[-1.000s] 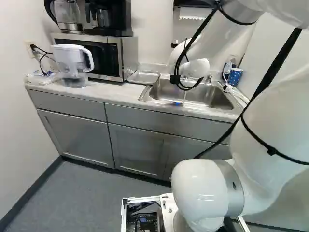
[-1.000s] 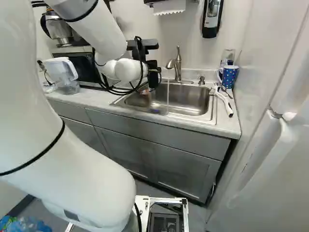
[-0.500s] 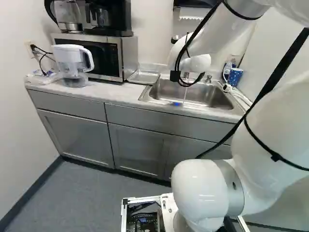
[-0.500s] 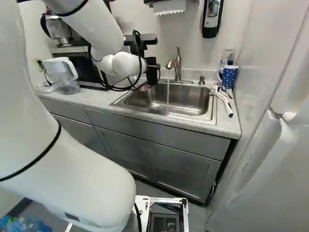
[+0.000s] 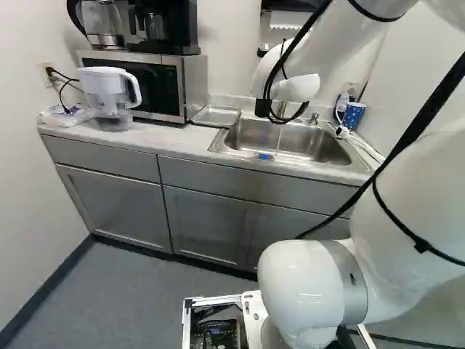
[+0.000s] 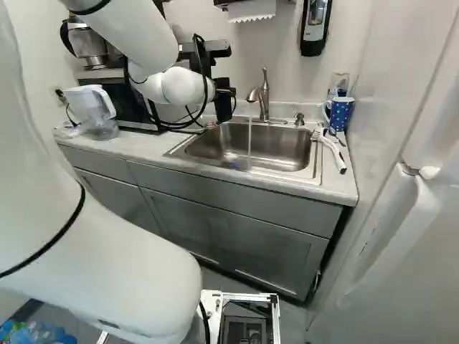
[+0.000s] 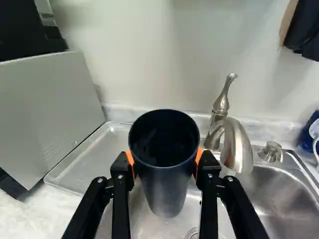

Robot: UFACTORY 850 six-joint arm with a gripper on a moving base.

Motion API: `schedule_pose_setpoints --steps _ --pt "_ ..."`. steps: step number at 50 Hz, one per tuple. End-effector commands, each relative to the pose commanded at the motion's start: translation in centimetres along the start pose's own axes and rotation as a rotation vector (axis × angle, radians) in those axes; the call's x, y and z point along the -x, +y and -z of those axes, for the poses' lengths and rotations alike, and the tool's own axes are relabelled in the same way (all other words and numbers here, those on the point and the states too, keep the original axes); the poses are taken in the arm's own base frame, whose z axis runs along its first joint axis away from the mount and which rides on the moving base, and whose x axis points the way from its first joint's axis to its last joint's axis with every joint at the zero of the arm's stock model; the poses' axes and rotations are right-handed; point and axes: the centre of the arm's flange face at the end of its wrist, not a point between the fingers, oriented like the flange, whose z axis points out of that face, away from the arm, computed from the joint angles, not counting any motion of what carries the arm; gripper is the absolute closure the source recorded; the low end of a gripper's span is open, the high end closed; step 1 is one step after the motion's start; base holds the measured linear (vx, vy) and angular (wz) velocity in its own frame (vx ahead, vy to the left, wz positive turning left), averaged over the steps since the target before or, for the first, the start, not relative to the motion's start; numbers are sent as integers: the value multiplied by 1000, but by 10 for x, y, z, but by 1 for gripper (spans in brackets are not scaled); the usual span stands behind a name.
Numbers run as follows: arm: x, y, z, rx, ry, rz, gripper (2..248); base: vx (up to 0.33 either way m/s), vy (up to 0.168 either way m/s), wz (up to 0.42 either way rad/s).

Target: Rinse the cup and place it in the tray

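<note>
No legible text, brand, number or sign found. Reference point: the faucet. In the wrist view, a blue item beside the sink, on the far side of the faucet from the metal tray, bears a pale round patch, possibly a label; wording unreadable. Wall dispenser, above and right of the faucet in the right base view: markings too small to read.
</note>
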Motion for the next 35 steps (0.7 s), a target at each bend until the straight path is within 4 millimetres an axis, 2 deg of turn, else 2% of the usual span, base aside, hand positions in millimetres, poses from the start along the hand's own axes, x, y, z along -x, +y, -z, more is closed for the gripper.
schedule_pose_setpoints --steps 14,35 --pt "0 0 0 0 0 -11 125 0 0 0" --pt "0 0 0 0 0 -211 125 0 0 0"
